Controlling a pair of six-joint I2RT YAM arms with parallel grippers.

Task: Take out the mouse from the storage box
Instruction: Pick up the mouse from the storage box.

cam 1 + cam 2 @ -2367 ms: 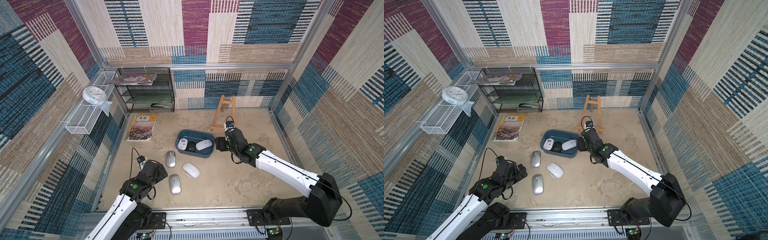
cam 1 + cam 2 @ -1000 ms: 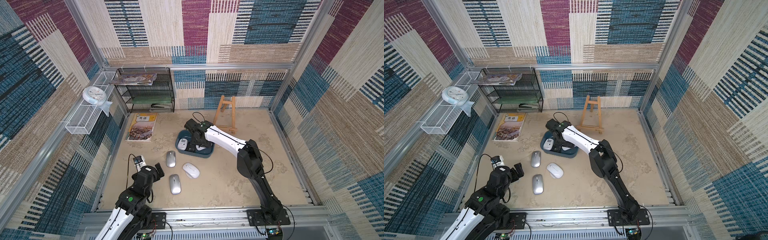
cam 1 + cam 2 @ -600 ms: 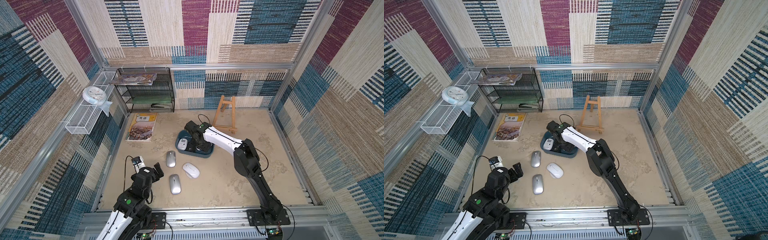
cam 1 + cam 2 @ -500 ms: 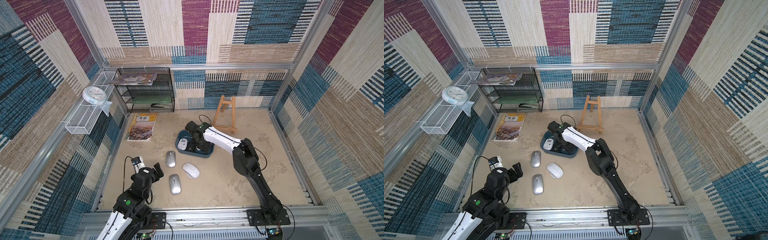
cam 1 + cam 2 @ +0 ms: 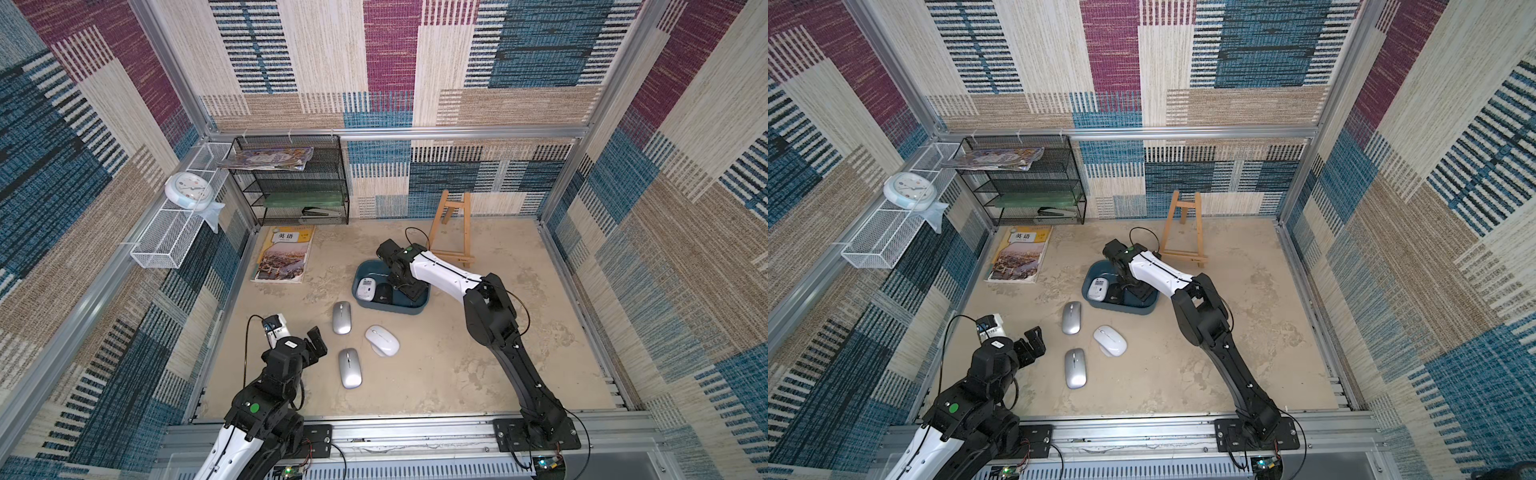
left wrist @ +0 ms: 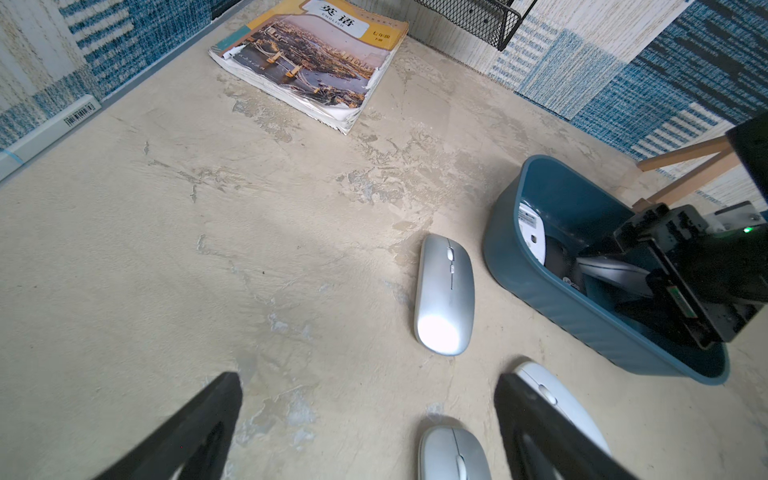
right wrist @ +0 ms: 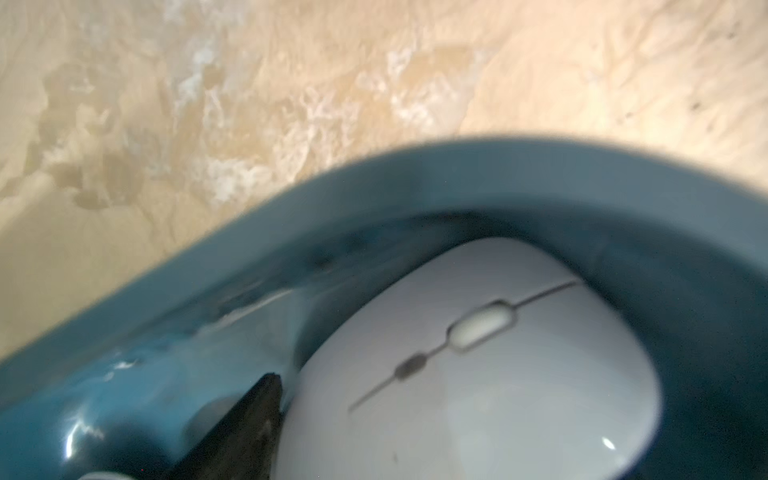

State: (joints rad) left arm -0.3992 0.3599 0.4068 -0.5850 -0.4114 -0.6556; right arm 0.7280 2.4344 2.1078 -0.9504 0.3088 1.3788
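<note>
**Right pincer down in the storage box beside a pale mouse**

The right pincer (image 5: 409,291) is lowered inside the storage box (image 5: 390,311). In the right wrist view, one black finger (image 7: 249,424) stands close against the flank of a pale mouse (image 7: 478,374) lying on the box floor. The other finger is out of that view, so I cannot tell whether the jaws have closed on the mouse.

Two more lie in the box just beside this pincer, on the side away from its arm: a black mouse (image 5: 383,293) and, past it, an upturned mouse (image 5: 365,287) showing its white underside.

The left pincer (image 6: 368,380) hangs wide open over the bench (image 6: 208,249), holding nothing. A silver mouse (image 6: 444,295) lies ahead of its fingertips. A second silver mouse (image 6: 453,453) lies between its fingers, and a rounder white mouse (image 6: 557,399) lies just past one finger.
</note>
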